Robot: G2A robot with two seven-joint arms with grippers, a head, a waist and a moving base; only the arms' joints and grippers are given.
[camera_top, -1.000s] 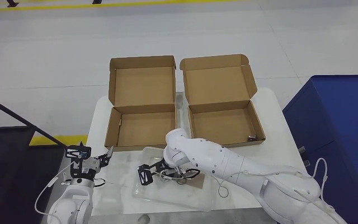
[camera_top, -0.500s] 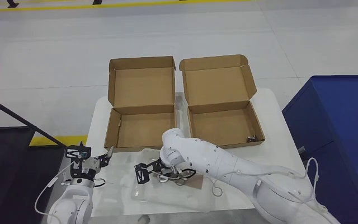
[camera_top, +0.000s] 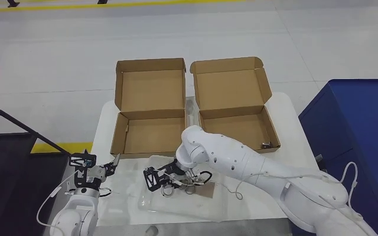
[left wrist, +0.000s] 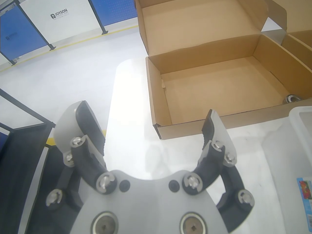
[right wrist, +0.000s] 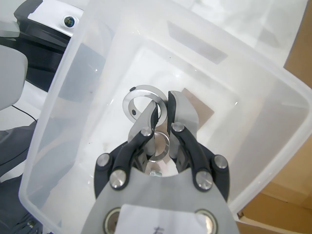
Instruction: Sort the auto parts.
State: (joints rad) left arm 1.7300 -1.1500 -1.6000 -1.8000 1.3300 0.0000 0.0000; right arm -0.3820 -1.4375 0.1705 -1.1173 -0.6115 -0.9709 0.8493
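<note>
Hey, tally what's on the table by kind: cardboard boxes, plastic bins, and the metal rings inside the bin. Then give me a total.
Cardboard boxes: 2
Clear plastic bin: 1
Metal rings in the bin: 2
Total: 5

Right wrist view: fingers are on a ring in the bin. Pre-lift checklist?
1. Grip: the right gripper has its fingers pinching the rim of the ring, one inside, one outside. Ok.
2. Second ring lies under the gripper; free of the fingers? Cannot tell.
3. Way up: the bin has no lid. Ok.
4. Drop spots: left box and right box are both open. Ok.
5. Left gripper is open, off to the side of the bin. Ok.
</note>
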